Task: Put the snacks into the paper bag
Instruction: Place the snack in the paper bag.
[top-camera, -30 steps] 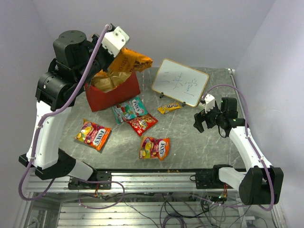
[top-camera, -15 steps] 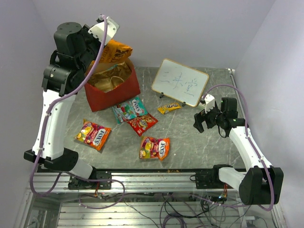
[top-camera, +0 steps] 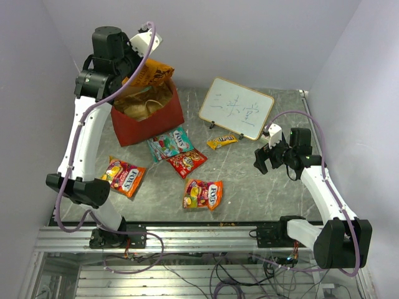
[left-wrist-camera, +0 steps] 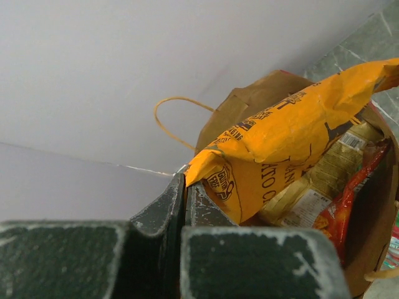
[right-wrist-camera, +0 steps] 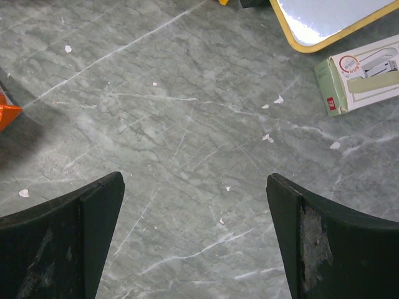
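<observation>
My left gripper (left-wrist-camera: 185, 180) is shut on the corner of an orange chip bag (left-wrist-camera: 293, 131) and holds it tilted over the mouth of the paper bag (top-camera: 149, 121). The paper bag is red outside and brown inside (left-wrist-camera: 249, 103), and it holds a tan packet (left-wrist-camera: 321, 180) and a dark red one (left-wrist-camera: 349, 208). On the table lie a teal pack (top-camera: 169, 143), a red pack (top-camera: 187, 162), two orange-red packets (top-camera: 123, 177) (top-camera: 203, 194) and a small yellow candy pack (top-camera: 222, 141). My right gripper (top-camera: 265, 159) hovers open over bare table (right-wrist-camera: 194, 179).
A whiteboard (top-camera: 237, 107) with writing stands propped at the back right, next to the yellow pack. A small white box (right-wrist-camera: 361, 81) lies beside the whiteboard's edge (right-wrist-camera: 330, 22). Walls close in the table on the left, back and right.
The left arm has swung back and to the left, carrying the orange chip bag from beyond the paper bag's right edge to over its mouth. The right arm has not moved.
</observation>
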Tool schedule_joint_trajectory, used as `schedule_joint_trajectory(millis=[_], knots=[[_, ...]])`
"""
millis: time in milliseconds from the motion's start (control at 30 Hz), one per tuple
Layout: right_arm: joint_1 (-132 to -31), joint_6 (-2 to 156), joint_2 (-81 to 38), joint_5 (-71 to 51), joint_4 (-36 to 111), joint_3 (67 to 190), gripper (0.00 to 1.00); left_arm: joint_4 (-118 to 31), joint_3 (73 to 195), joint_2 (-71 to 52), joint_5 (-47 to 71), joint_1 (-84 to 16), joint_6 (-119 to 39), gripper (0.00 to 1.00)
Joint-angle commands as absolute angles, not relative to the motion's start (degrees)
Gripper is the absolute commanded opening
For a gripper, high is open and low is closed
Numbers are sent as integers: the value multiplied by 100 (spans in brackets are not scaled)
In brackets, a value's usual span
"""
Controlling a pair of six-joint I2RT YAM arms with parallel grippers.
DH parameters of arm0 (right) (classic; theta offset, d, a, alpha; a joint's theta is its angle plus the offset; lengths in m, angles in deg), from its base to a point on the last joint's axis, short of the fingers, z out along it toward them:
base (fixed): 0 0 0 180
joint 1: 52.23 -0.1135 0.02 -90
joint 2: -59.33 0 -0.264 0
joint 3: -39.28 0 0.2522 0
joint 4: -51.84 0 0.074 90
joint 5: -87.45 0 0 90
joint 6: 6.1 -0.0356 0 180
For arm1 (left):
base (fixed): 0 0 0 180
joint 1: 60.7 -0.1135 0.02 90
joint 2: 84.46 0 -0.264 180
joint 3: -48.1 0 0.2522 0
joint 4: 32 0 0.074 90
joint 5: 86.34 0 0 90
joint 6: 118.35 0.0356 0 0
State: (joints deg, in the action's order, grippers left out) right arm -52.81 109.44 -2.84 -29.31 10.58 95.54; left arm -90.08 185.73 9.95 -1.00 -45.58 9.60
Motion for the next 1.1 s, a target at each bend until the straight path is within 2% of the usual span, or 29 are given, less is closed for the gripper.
schedule_joint_trajectory(millis=[0,700,1067], knots=[[-5240,10984,-192,-2989,1058,9523,98,-8684,18672,1050,354,-4602,1004,7],[-5240,11000,9,-2918,1091,9470,98,-9672,19081,1798,1796,-4593,1910,7],[-5240,11010,-65,-2949,1066,9477,98,-9303,18809,1744,2286,-4594,1989,7]])
